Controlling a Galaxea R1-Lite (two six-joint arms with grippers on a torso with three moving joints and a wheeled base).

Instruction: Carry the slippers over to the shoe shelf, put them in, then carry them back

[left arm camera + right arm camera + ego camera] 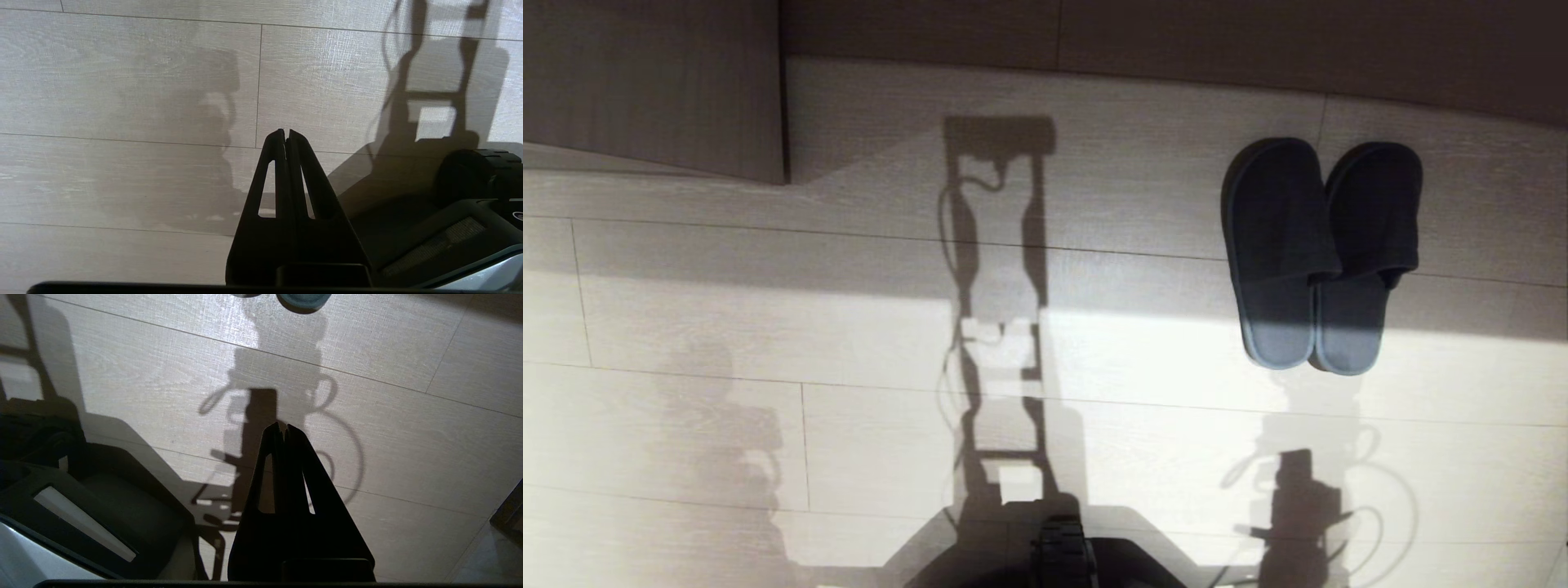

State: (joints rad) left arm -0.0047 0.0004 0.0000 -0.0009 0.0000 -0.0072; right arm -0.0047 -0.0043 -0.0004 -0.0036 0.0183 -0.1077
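The floor (1143, 457) is laid in pale, wood-grained planks with thin dark seams, and light falls across it in a bright band, leaving the far strip in shade. Along the far edge runs a darker brown board (1176, 41), and at the far left corner a beige wood-grain panel (654, 82) juts out over the planks (whether it belongs to the shoe shelf cannot be told from here).

The slippers (1319, 253) lie on the floor at the far right, side by side and touching along their inner edges, toes toward the brown board, heels toward the robot. Their toes sit in shade and their heels in the bright band. In the right wrist view only the heel ends (302, 298) show, cut off by the picture's edge.

Long shadows of the robot's frame and cables stretch over the planks in the middle and to the right. The dark base of the robot (1062, 555) shows only partly at the near edge.

The left gripper (286, 134) hangs above bare planks, its fingers clenched together with nothing between them. The right gripper (283, 428) is likewise clenched and empty, pointing over the floor toward the slippers but well apart from them; nothing lies between it and the pair.
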